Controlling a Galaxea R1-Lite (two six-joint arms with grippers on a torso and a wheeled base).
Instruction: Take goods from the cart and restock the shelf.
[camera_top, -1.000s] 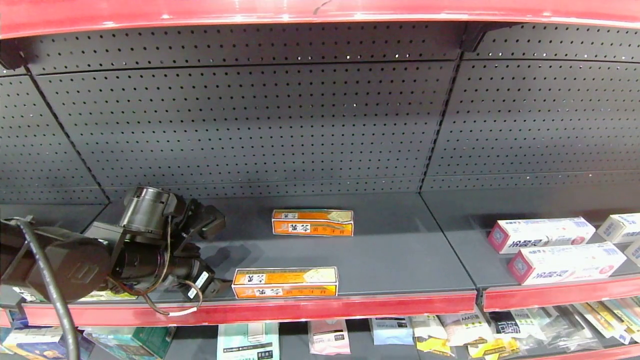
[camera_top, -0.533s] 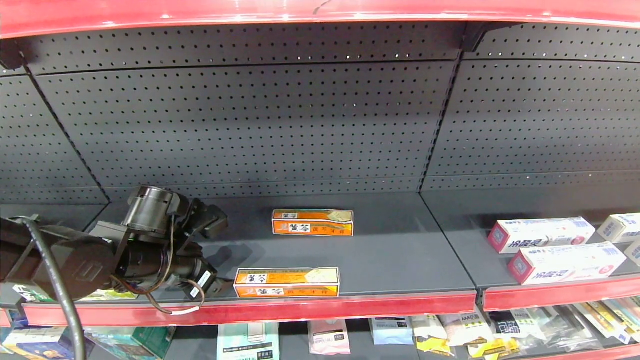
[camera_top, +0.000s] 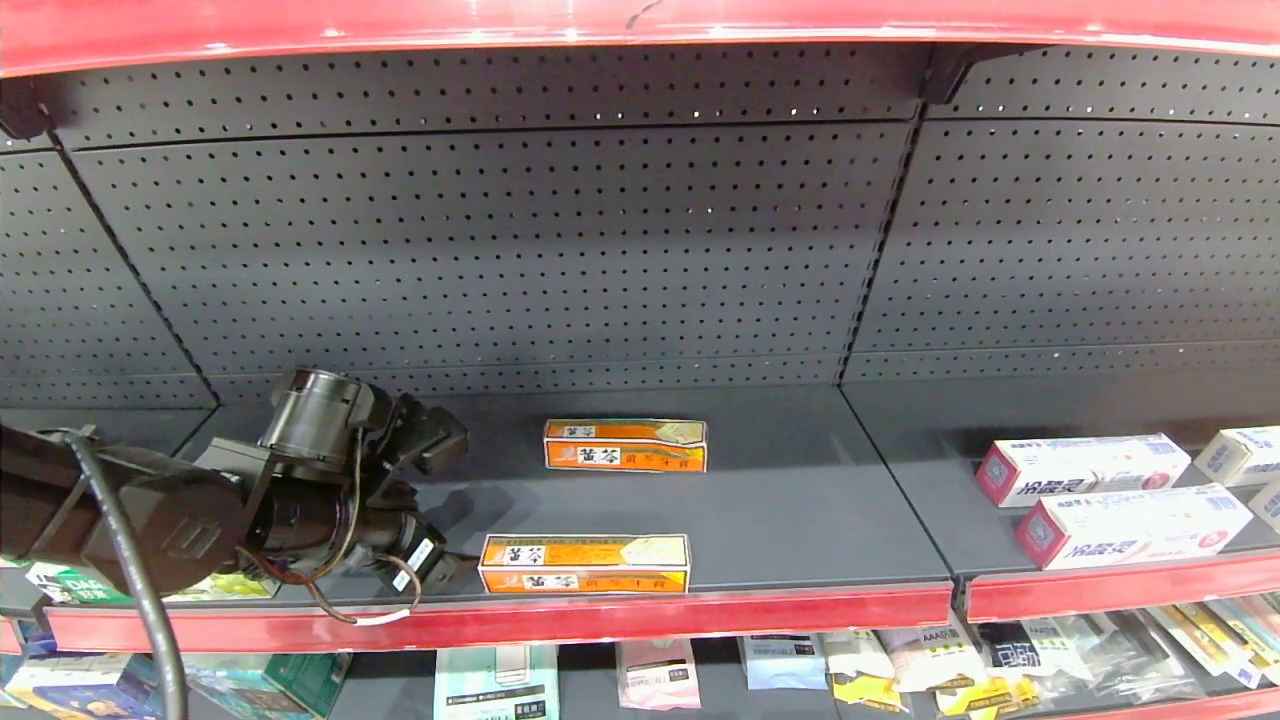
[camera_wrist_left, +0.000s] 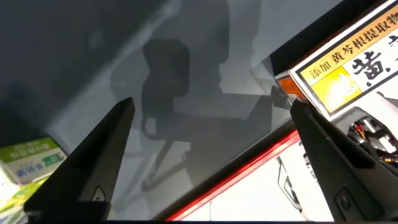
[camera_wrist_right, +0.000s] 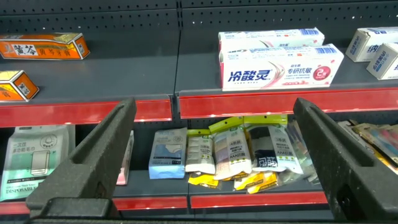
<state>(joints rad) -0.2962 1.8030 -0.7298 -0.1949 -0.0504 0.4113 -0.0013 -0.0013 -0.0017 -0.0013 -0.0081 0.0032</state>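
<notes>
Change: your left fingers (camera_top: 440, 445) are travelling to the robot's right along the front of the shelf (camera_top: 800, 500); the front orange box (camera_top: 584, 565) is sliding the same way just ahead of them, a little farther along the red lip (camera_top: 700, 608) than a second ago; nothing else is shifting.

Left fingers: they are standing wide apart and gripping nothing; in the left wrist view the box's end is lying at the tip of one finger (camera_wrist_left: 317, 143), outside the gap between the two; you are nudging here, not grasping.

Right fingers (camera_wrist_right: 93, 162): they are also standing wide apart and carrying nothing; they are facing the shelf front, well apart from both orange boxes.

Task's thing: the front orange box is lying flat, its long side along the lip, just beyond your nearer left finger; the rear orange box (camera_top: 625, 445) is lying beyond the farther left finger, well apart from it and undisturbed.

Meaning: by my reading this box is already stocked and you are only straightening its place; the cart trip for the next item is still waiting.

Risk: the box is sitting close to the lip, so an off-centre push could be turning it toward the edge.
</notes>
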